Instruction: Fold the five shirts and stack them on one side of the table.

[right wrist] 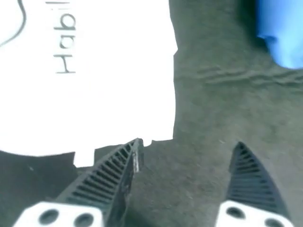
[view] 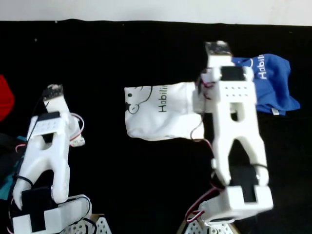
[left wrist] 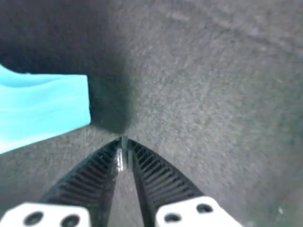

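A red shirt (view: 4,100) and a teal shirt (left wrist: 42,109) lie at the table's (view: 122,48) left edge. The left gripper (left wrist: 124,144), tips pressed together on nothing, hangs near the teal one. A folded white shirt (view: 158,112) lies mid-table, the right gripper (right wrist: 187,151) spread apart at its edge, and a crumpled blue shirt (view: 268,83) lies farther right.

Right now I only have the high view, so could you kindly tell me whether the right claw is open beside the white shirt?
Observer: Yes, the right claw is open, with one tip at the edge of the white shirt.
Operator: Thank you; and the left claw?
Observer: The left claw is shut on nothing, above the black table cover.
Operator: Is anything close to it?
Observer: A light blue cloth lies just beyond its tips, not touching them.
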`<state>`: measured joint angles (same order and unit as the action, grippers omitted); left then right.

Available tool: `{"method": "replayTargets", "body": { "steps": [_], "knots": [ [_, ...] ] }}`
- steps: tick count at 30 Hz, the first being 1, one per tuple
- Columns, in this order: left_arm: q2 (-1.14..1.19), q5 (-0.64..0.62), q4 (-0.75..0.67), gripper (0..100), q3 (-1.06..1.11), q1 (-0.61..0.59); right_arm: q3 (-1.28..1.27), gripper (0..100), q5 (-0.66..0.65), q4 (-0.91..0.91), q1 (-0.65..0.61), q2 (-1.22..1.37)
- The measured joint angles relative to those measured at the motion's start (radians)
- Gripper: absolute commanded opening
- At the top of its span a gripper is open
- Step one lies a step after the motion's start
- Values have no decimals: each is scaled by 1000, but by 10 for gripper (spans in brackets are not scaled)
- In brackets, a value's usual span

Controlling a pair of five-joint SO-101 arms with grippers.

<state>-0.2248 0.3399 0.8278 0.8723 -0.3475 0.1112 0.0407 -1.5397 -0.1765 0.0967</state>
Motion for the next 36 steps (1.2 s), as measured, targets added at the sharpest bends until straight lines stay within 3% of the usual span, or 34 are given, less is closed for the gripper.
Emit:
{"method": "replayTargets", "body": {
  "steps": [5,14,17,24,29,36],
  "knots": [
    [-29,0,-135,10,107,0,94,327,124,0,-78,192],
    [-32,0,-149,10,118,0,328,351,178,0,-83,514],
    [-32,0,-149,10,118,0,410,289,178,0,-83,618],
    [-32,0,-149,10,118,0,597,3,178,-66,-83,804],
    [-32,-2,-153,10,118,0,710,6,55,-147,-75,878],
    [-32,-2,-153,10,118,0,885,5,-15,-212,-20,884]
  ]
}}
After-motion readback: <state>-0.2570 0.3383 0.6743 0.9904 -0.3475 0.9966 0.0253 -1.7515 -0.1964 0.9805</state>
